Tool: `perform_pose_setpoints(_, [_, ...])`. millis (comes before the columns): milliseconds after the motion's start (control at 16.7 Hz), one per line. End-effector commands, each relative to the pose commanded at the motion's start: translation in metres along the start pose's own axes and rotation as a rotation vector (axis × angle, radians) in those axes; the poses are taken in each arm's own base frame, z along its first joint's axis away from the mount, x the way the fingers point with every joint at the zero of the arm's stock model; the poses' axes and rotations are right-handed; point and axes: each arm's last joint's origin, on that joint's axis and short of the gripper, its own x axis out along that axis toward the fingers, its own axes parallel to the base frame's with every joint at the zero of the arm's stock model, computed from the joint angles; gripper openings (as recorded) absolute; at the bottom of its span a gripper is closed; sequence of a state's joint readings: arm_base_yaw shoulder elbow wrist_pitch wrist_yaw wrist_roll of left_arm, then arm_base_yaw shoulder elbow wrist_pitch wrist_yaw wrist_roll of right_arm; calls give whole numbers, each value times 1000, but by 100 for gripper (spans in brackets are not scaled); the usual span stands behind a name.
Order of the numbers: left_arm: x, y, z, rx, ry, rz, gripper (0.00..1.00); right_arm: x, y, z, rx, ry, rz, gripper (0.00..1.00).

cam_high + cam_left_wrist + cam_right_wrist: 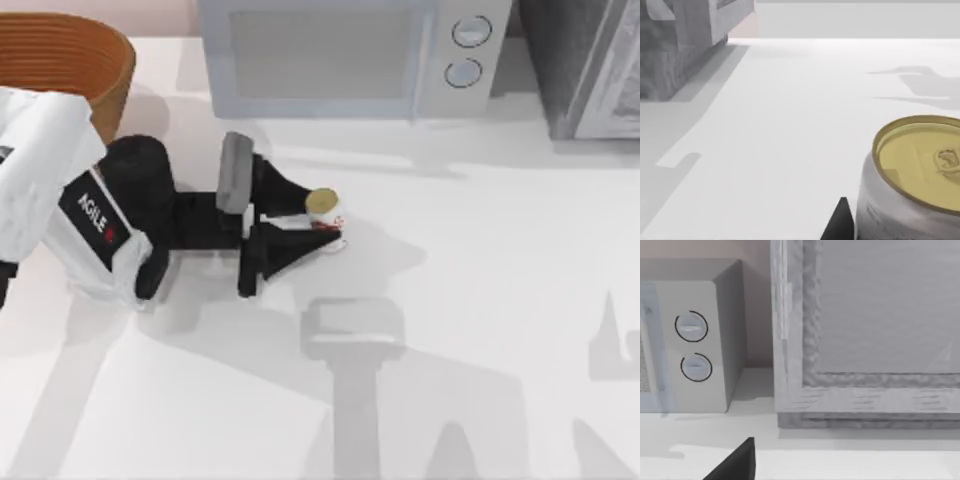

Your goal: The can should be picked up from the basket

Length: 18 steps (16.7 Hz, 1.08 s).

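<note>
The can [322, 203], white with red marks and a tan-gold top, stands out on the white table, right of the basket [70, 60] at the back left corner. My left gripper [328, 222] reaches in from the left, level with the table, and is shut on the can with a black finger on either side. In the left wrist view the can [915, 175] is close up, with a black fingertip [840, 222] beside it. A dark part of my right gripper [735, 465] faces the back of the table.
A grey microwave [350, 55] stands at the back centre, just behind the can. A grey cabinet [590, 65] fills the back right corner. Open white tabletop [480, 300] stretches to the right and front of the can.
</note>
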State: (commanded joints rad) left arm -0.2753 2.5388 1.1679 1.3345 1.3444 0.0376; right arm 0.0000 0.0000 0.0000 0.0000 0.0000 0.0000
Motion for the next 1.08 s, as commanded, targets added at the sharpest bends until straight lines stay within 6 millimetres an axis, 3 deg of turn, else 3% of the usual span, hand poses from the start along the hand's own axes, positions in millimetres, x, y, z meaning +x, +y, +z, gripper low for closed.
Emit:
perform_pose_setpoints(120, [0, 0, 0, 0, 0, 0, 0, 0, 0, 0, 0, 0, 0, 100])
perform_pose_setpoints(900, [0, 0, 0, 0, 0, 0, 98, 0, 0, 0, 0, 0, 0, 100])
perform_pose_setpoints(1080, [0, 0, 0, 0, 0, 0, 100, 0, 0, 0, 0, 0, 0, 100])
